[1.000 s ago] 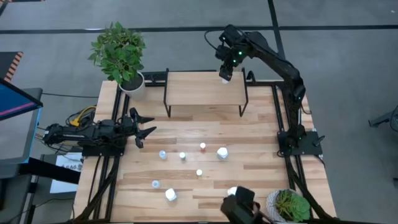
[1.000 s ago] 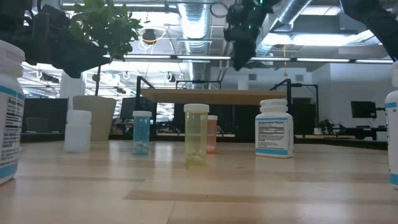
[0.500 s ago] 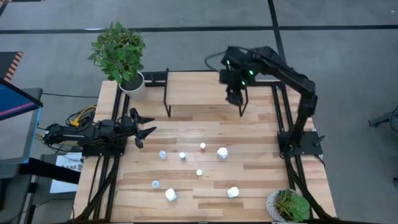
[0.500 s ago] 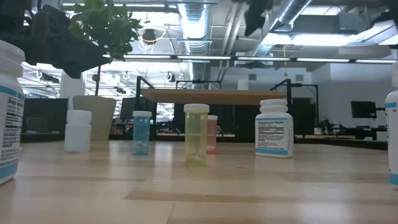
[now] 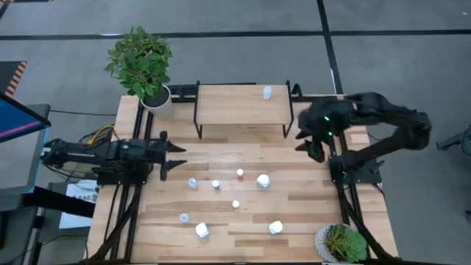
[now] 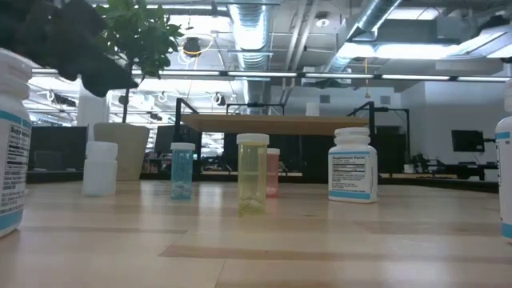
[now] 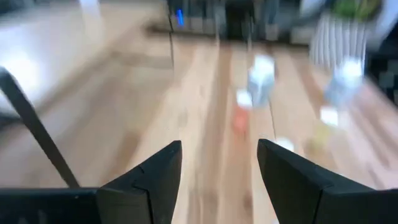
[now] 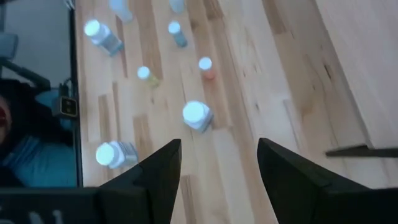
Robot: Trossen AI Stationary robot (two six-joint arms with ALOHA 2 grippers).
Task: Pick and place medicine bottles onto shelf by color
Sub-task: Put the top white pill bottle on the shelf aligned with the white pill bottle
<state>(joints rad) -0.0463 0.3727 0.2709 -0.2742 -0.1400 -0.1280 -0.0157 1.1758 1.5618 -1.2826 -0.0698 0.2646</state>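
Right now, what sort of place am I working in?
Probably a robotics lab or open workshop: exposed ducts and strip lights overhead, monitors on desks beyond, and a plank table staged with bottles, a small shelf and potted plants.

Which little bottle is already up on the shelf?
The white bottle at the shelf's far right corner. It is the only one up there; all the other bottles stand down on the table.

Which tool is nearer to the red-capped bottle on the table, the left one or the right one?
Left, though not by much. The left tool sits open at the table's left side, level with the red-capped bottle. The right tool, also open, hangs past the shelf's right end.
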